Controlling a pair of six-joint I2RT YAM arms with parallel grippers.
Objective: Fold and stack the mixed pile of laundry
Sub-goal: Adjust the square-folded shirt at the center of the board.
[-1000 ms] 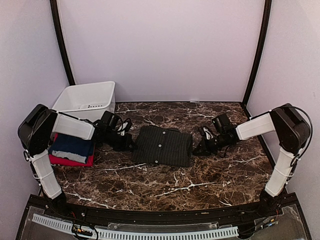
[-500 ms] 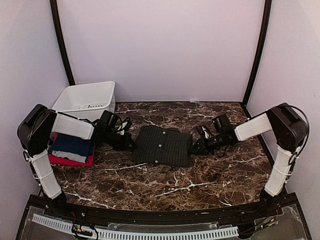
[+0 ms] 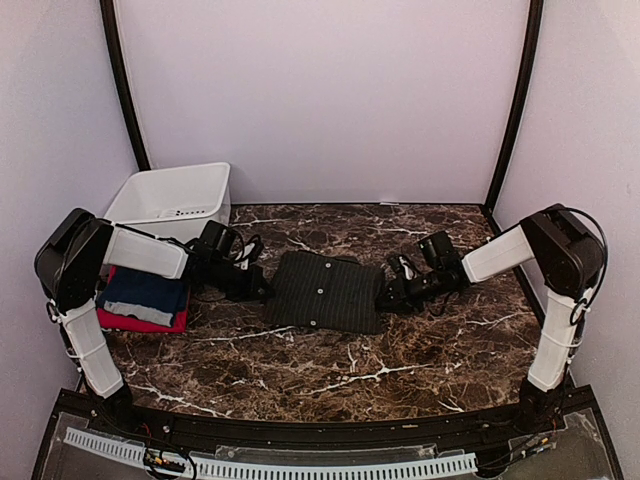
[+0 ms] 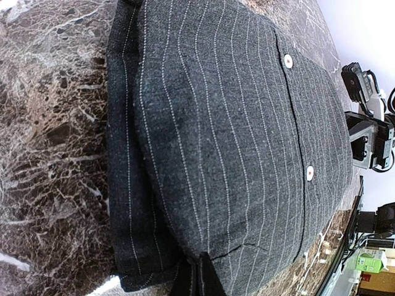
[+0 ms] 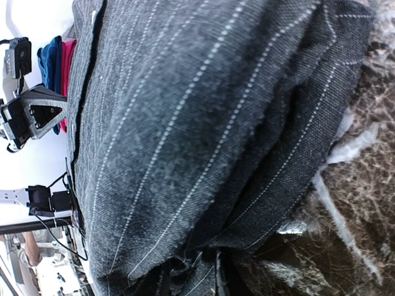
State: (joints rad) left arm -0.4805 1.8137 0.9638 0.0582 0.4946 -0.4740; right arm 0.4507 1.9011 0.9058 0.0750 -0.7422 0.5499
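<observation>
A folded shirt [image 3: 322,290] lies between the jaws. The left jaws pinch its edge; the right jaws' hold is unclear.

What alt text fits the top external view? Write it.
A folded pinstriped shirt lies in the middle of the marble table, the left arm and right arm reaching in with jaws at its two side edges. At left, a blue shirt sits folded on a red shirt, a white bin behind them.
</observation>
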